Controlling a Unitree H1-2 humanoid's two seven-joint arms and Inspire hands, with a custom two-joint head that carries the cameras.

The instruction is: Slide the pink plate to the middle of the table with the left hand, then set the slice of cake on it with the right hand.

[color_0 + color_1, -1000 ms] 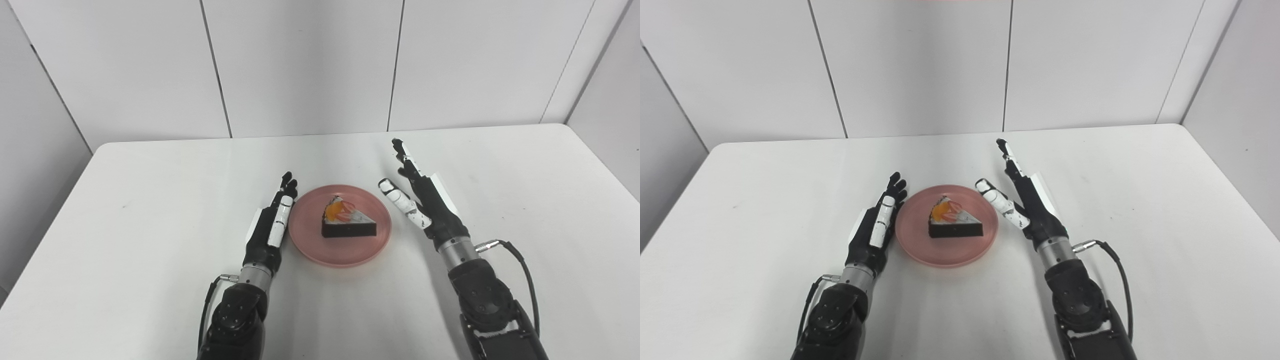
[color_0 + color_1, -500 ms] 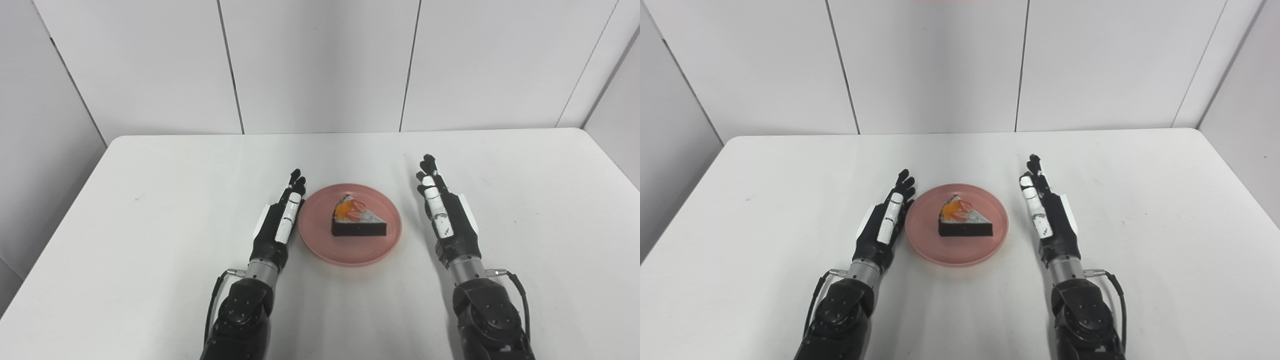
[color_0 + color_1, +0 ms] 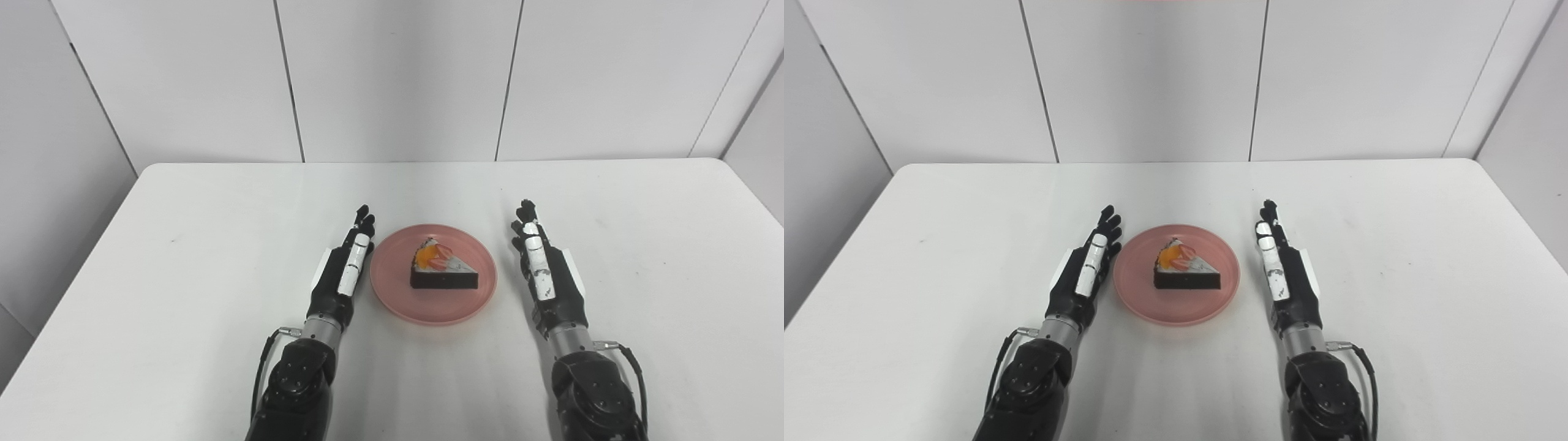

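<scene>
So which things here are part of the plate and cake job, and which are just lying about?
Part of the job:
pink plate
slice of cake
left hand
right hand

Just there:
white table, nothing else on it

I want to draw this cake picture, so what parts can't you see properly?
- Far side of the cake slice: faces away in both eye views.
- Plate under the slice: covered by cake.
- Palms of the left hand and right hand: turned edge-on.
- Both arms' upper parts: cut off by the bottom edge.
</scene>
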